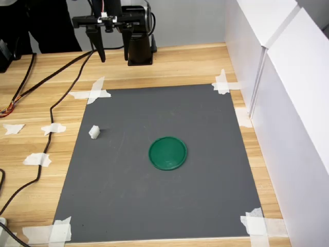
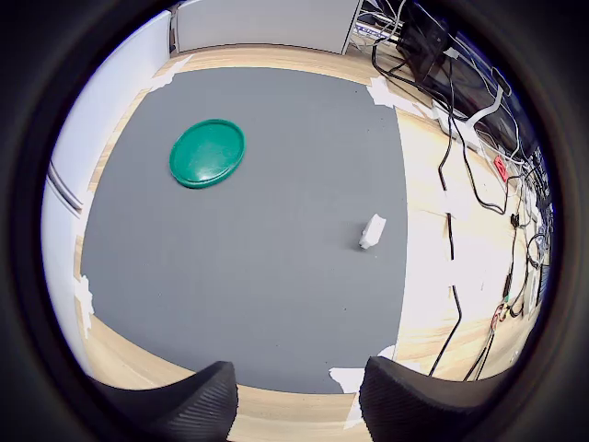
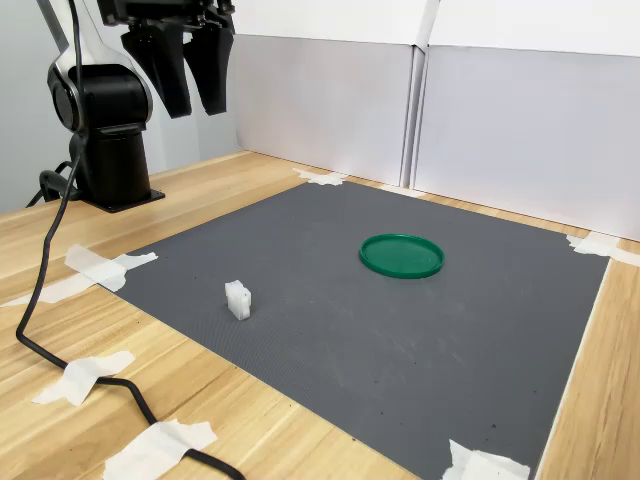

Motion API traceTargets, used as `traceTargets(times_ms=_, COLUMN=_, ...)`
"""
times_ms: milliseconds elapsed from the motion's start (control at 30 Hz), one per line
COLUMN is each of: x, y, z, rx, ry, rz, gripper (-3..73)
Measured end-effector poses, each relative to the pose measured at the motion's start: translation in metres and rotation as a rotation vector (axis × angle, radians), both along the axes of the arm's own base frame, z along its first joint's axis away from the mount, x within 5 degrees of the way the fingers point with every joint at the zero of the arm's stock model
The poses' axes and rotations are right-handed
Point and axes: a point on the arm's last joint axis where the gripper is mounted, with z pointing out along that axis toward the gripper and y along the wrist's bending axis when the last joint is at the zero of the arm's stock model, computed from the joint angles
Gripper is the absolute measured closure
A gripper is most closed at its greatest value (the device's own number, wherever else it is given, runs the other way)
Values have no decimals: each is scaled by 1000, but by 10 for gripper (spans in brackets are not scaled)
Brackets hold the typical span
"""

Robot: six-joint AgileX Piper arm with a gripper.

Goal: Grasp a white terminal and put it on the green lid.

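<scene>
White terminal (image 1: 94, 132) (image 2: 372, 231) (image 3: 238, 299): tiny blocky plastic piece, standing on the grey mat (image 1: 154, 206), well below and forward of the raised gripper (image 1: 111, 51). Green lid (image 1: 167, 153) (image 2: 207, 153) (image 3: 402, 255): flat round dark disc with raised rim, lying farther out from the gripper, well apart from the terminal.

No readable text anywhere: nothing printed shows on the green lid (image 1: 167, 153), the white terminal (image 1: 94, 131), the grey mat (image 1: 154, 195) or the white wall panels (image 3: 520, 120). The arm's black base (image 3: 105, 130) carries no legible brand or number in either exterior view.
</scene>
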Motion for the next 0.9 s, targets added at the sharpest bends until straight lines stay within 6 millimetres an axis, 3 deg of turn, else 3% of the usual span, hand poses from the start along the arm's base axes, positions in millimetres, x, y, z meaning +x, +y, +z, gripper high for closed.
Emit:
traceTargets(times_ms=267, x=14, y=-4, z=-2, rx=-36, ry=42, rz=9, gripper=117)
traceTargets(times_ms=633, x=63, y=-10, z=-17, rx=-45, ry=147, rz=6, gripper=119)
traceTargets(times_ms=900, x=96, y=-47, z=-28, rx=-21, ry=178, rz=-70, gripper=119)
